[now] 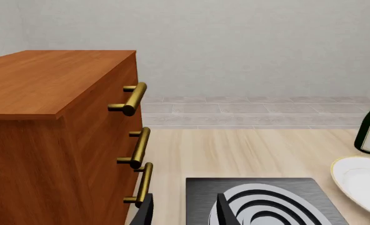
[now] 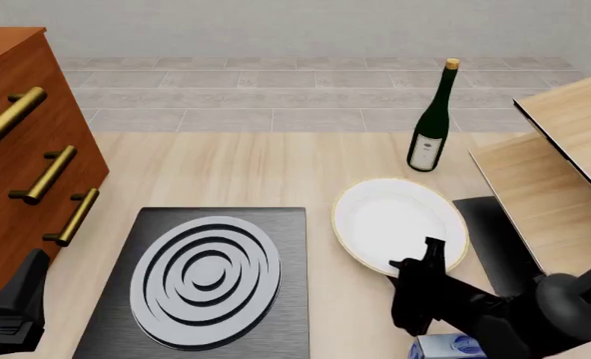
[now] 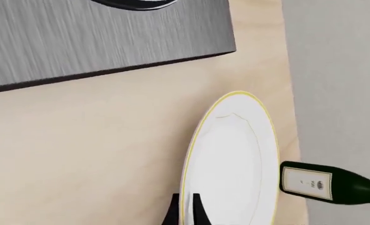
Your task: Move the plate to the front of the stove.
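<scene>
While my right fingers (image 3: 186, 208) pinch the plate (image 2: 400, 224) by its near rim, it lies beside the stove (image 2: 209, 277), not yet in front; left fingers (image 1: 183, 211) spread, idle.

Bare surface (image 2: 236, 168) lies open to me beyond the stove (image 2: 275, 299), between the wooden cabinet (image 2: 16, 134) on my left and the bottle (image 2: 432, 123) on my right. A narrow strip of surface separates the stove from the plate (image 2: 385, 217). The bottle stands upright just past the plate's far edge. On my right a slanted wooden panel (image 2: 555, 172) walls that side, with a dark mat (image 2: 490, 232) beside the plate.
</scene>
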`<action>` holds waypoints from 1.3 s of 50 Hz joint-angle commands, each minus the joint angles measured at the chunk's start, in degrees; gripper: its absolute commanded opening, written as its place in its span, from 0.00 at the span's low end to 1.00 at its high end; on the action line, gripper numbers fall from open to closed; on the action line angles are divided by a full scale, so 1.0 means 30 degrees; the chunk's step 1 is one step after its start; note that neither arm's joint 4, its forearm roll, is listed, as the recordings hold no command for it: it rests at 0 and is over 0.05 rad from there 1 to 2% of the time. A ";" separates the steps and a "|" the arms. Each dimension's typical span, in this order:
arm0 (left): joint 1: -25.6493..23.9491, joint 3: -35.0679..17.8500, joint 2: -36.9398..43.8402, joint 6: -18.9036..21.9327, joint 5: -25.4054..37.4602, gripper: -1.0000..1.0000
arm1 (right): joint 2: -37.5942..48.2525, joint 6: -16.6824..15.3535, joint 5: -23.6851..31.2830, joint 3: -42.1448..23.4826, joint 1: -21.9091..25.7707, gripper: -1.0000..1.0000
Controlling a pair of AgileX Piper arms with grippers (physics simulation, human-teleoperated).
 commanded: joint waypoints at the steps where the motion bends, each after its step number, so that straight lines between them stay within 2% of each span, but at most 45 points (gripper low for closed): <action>1: 0.0001 0.0000 0.0001 -0.0001 0.0000 1.00 | -0.0629 -0.0816 0.1221 0.0529 -0.0143 0.00; 46: 0.0003 0.0000 0.0001 -0.0001 0.0000 1.00 | -0.3625 0.0236 0.4518 -0.1691 0.0429 0.00; 65: 0.0000 0.0000 0.0001 0.0001 0.0000 1.00 | -0.4186 -0.0273 0.4703 -0.2028 0.0473 0.00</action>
